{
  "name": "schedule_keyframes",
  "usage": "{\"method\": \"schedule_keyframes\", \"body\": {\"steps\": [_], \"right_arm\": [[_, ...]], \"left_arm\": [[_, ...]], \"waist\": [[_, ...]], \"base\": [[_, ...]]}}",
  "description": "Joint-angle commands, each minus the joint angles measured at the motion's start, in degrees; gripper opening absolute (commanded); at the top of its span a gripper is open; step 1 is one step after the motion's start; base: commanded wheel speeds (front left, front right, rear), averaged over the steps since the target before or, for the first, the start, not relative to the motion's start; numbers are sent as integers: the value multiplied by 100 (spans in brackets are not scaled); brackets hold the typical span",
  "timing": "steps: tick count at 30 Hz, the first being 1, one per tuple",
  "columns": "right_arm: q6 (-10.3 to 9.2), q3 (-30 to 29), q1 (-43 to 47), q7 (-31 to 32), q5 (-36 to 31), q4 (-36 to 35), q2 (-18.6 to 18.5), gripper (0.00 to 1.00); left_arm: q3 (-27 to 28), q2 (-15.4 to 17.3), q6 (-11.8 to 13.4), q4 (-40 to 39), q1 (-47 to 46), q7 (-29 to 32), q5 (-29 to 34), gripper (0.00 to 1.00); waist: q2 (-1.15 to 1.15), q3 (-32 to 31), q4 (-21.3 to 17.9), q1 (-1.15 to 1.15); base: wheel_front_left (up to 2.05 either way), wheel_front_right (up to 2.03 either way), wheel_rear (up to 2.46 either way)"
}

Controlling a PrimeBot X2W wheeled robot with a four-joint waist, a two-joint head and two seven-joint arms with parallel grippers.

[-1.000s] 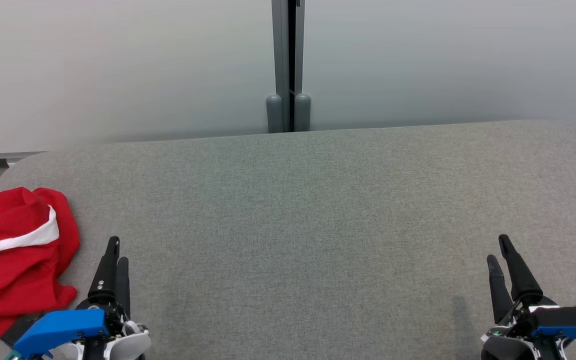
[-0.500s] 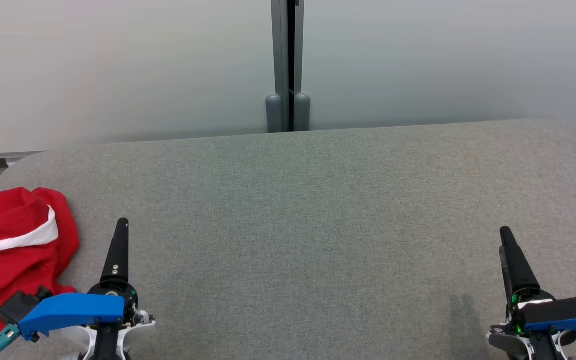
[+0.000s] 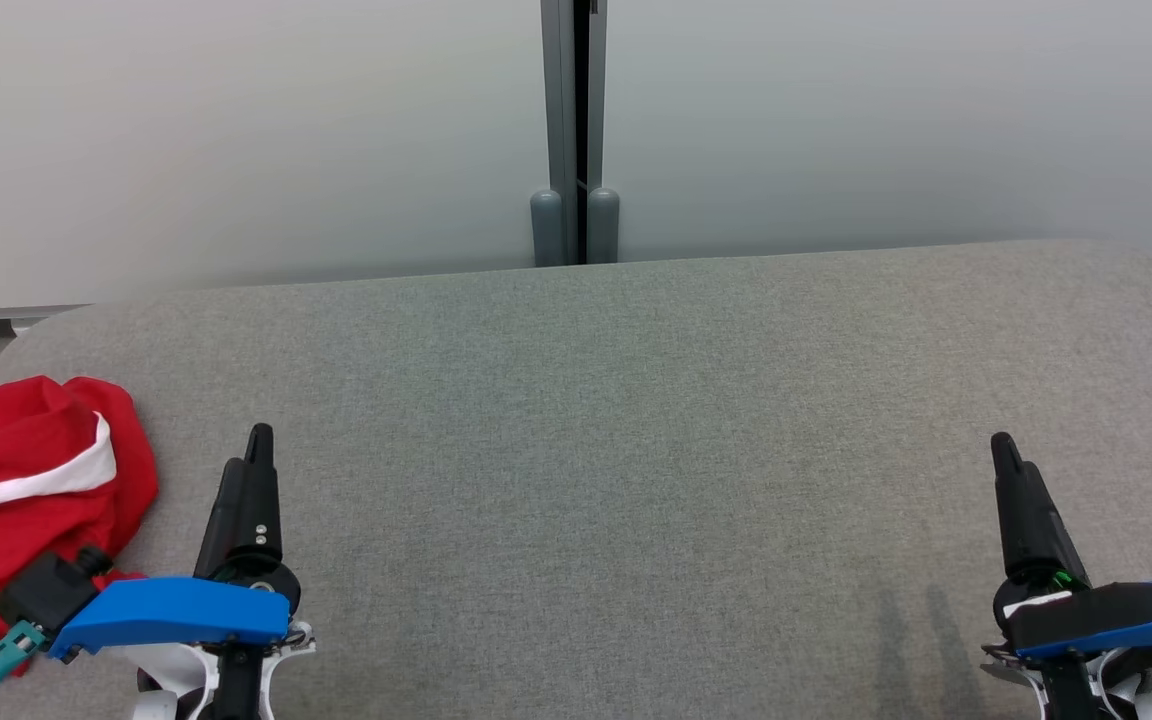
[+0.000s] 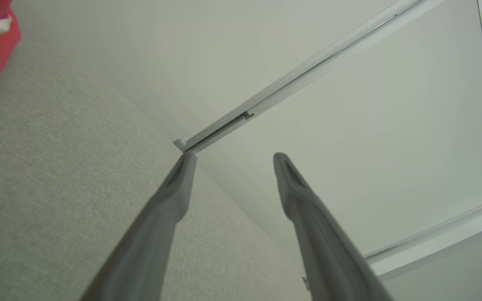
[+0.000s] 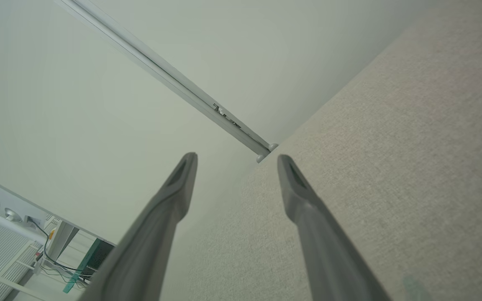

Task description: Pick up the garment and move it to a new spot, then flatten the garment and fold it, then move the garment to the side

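**On the table's left end: red garment in a heap, both pincers spread**

On the left end of the grey cloth-covered table (image 3: pixel 636 420) sits the garment (image 3: pixel 26 480). It's red with a white stripe, all bunched up, and partly runs off the head view's left side. The left pincer (image 3: pixel 247 450) hovers over the table's near-left part, just beside the garment, with its fingers pointing toward the table's far edge. Can't tell for sure whether the wrist brushes the cloth. Its own wrist view shows the two fingers spread apart with nothing between them. The right pincer (image 3: pixel 1004 445) is way over at the table's near-right part, well apart from the garment, and it's spread and empty too. Past the table's far edge there's a pale wall with a grey post (image 3: pixel 574 120) around the middle.
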Motion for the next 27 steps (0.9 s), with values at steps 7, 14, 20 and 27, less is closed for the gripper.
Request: {"method": "schedule_keyframes", "body": {"steps": [7,14,20,27], "right_arm": [[11,79,-41,-189,-987,-149,-71,100],[11,165,11,-319,-1605,-123,-86,100],[11,192,32,-402,-1974,-92,-84,100],[12,221,60,-468,-2579,-51,-71,100]], "left_arm": [[-75,81,-5,-117,-111,-186,914,100],[-218,149,-6,-35,-80,-316,1552,100],[-332,198,-6,38,-64,-401,1882,100],[-472,268,-7,211,-58,-531,2388,100]], "waist": [[0,-13,-6,0],[0,-27,-5,0],[0,-35,-3,0],[0,-45,-2,0]], "base": [[0,0,0],[0,0,0],[0,0,0],[0,0,0]]}}
